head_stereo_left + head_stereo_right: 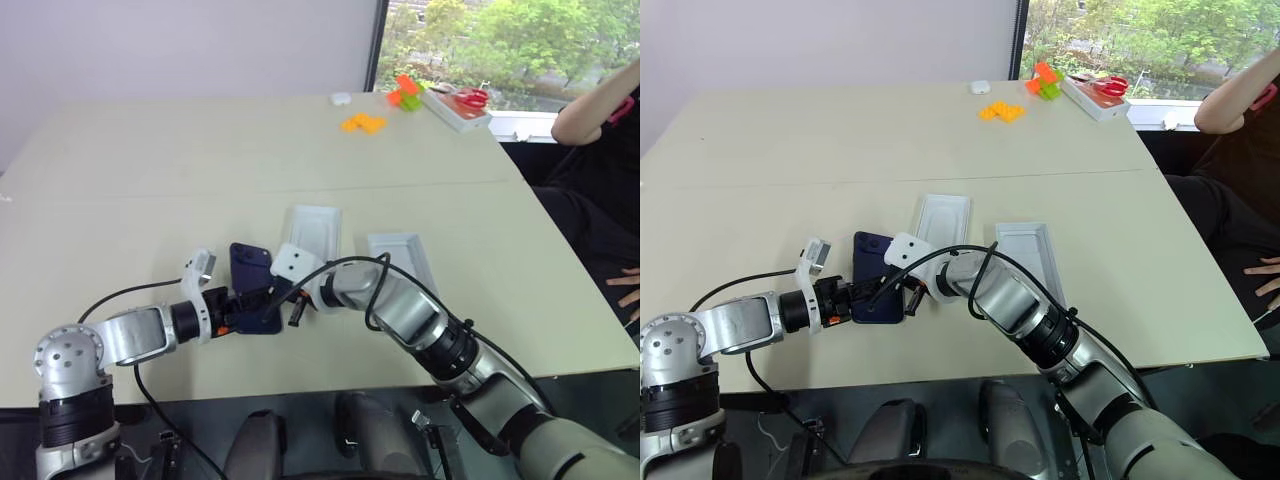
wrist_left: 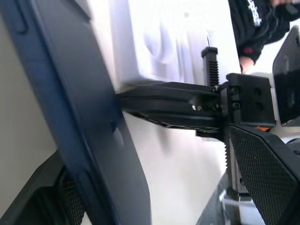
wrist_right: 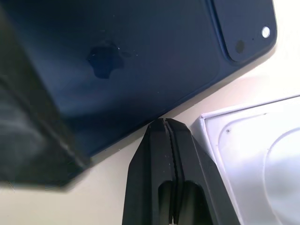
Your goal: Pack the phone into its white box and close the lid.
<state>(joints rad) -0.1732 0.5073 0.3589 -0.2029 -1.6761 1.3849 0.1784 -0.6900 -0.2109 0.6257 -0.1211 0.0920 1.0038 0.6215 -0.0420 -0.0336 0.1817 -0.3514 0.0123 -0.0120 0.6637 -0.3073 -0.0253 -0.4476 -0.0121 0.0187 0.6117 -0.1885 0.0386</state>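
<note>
The dark navy phone lies near the table's front edge, its back with the camera square turned up, and in the left wrist view it looks tilted up on one long edge. My left gripper is open and straddles the phone's near end, one ribbed pad well clear of it. The right gripper is shut, with its tips against the phone's long edge. Just beyond the phone sits a white tray with a rounded-oblong hollow. To its right lies an open white cardboard shell; whether it is the white box or the lid I cannot tell.
At the table's far right are orange blocks, green and orange pieces and a white case holding red scissors. A person sits at the right edge, with an arm and a hand in view.
</note>
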